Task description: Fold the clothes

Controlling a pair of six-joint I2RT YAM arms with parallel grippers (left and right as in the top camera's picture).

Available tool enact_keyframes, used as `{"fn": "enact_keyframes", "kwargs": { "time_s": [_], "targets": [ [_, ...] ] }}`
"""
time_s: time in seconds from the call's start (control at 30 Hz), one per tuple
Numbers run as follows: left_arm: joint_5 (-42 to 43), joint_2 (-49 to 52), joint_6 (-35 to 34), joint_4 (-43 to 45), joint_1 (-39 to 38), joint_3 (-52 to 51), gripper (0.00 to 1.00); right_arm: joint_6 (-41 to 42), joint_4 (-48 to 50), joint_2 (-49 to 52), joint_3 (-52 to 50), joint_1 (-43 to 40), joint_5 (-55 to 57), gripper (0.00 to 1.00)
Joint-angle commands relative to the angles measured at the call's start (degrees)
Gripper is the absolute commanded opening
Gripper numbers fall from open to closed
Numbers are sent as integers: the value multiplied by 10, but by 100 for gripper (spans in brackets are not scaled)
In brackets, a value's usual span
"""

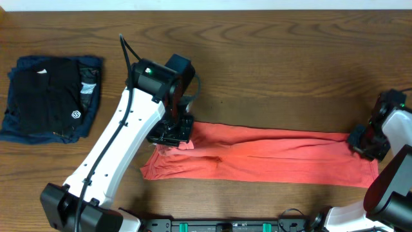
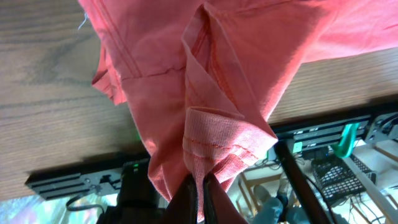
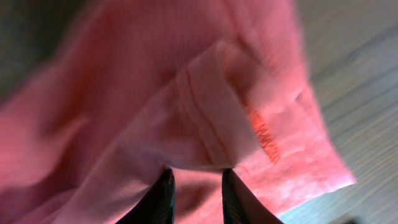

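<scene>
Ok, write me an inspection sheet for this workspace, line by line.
Surface: wood-grain table, no spills seen.
Job's things: coral T-shirt, gathered into a long band stretched between both arms.
Clutter: folded black garment stacked on a navy garment, at the far left.
Grippers: left gripper has its fingers shut on the T-shirt's ribbed edge. The right gripper has its fingers on either side of a folded hem and is part open, not gripping it.
Cables: black cable rising off the left arm.
Surroundings: black rail along the table's near edge, with a wire basket below it.
</scene>
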Motion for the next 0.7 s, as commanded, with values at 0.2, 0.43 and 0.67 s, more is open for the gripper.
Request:
{"fn": "enact_keyframes", "kwargs": {
  "time_s": [0.2,0.43,0.67],
  "targets": [
    [-16,-9,-7,-34,-1,-6,7,56,27,-4,-80,-11,42,22],
    [-16,-8,-4,62,-1,-7,7,56,41,-4,-80,-14,35,24],
    [-56,1,8,240,-1,-51,7,56,43,-4,-80,-14,27,24]
  ]
}}
